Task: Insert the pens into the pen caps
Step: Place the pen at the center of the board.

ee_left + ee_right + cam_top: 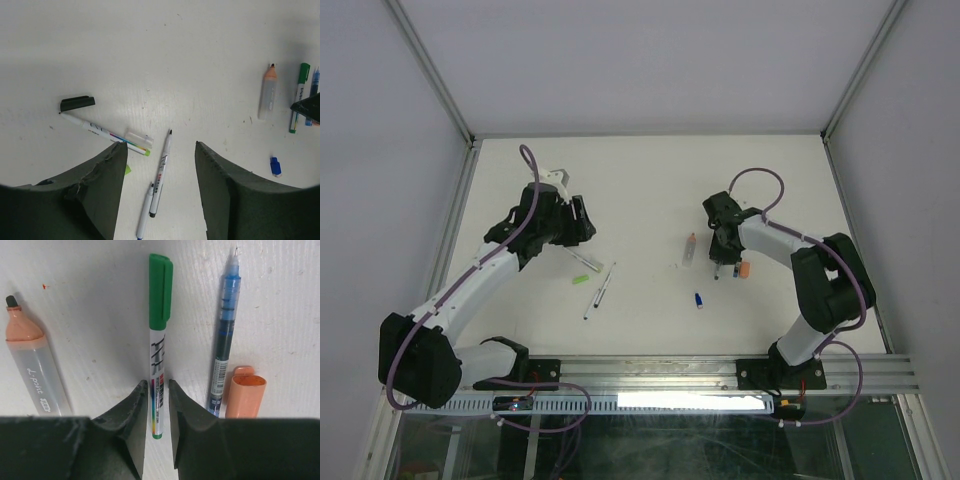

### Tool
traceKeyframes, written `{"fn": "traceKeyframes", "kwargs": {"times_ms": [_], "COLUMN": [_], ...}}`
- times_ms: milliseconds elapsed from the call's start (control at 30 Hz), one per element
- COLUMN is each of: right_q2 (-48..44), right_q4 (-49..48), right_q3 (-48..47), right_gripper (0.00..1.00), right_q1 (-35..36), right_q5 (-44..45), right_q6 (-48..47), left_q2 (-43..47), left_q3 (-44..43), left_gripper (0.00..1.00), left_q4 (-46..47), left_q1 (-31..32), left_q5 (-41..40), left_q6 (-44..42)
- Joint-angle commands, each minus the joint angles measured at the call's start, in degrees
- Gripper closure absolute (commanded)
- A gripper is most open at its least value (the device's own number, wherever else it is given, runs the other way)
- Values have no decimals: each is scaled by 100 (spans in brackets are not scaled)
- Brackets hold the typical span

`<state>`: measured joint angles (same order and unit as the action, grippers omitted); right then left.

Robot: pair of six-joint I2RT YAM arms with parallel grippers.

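My right gripper (pixel 158 387) is low over the table, and a white pen with a green cap (pixel 159 340) lies between its fingers. A thin gap shows on each side of the barrel, so the gripper is slightly open. To the pen's right lie an uncapped blue pen (pixel 226 340) and an orange cap (pixel 245 397). My left gripper (pixel 159 145) hangs open above two uncapped white pens (pixel 161 175) and holds nothing. A third pen with a green end (pixel 100 131) lies by a black cap (pixel 77 103). A blue cap (pixel 699 299) sits alone mid-table.
An orange-tipped clear marker (pixel 35 370) lies left of the right gripper. A clear cap (pixel 139 137) and a small green cap (pixel 581 279) lie near the left pens. Grey walls and metal rails (pixel 450 240) ring the white table.
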<state>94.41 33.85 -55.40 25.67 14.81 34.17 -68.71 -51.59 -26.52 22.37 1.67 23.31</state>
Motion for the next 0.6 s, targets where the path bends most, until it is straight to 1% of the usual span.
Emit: {"fn": "traceKeyframes", "kwargs": {"times_ms": [0, 167, 300, 467, 567], "right_q2": [-89, -410, -1021, -1858, -2311], "right_q4": [119, 254, 111, -224, -446], "right_q3": [-145, -257, -196, 137, 450], "right_gripper": [74, 74, 73, 71, 70], "right_q1": [-23, -25, -27, -20, -19], "right_q5": [133, 127, -111, -892, -1492], "right_q6": [-21, -171, -411, -531, -438], "left_q2": [-15, -28, -143, -217, -319], "left_q3": [-73, -80, -108, -51, -111], "left_gripper": [43, 43, 44, 46, 49], "left_q4": [281, 275, 238, 167, -27], "left_q1": [-139, -178, -189, -174, -43], "left_q5": [148, 177, 289, 433, 571], "left_q6": [-74, -113, -243, -327, -319]}}
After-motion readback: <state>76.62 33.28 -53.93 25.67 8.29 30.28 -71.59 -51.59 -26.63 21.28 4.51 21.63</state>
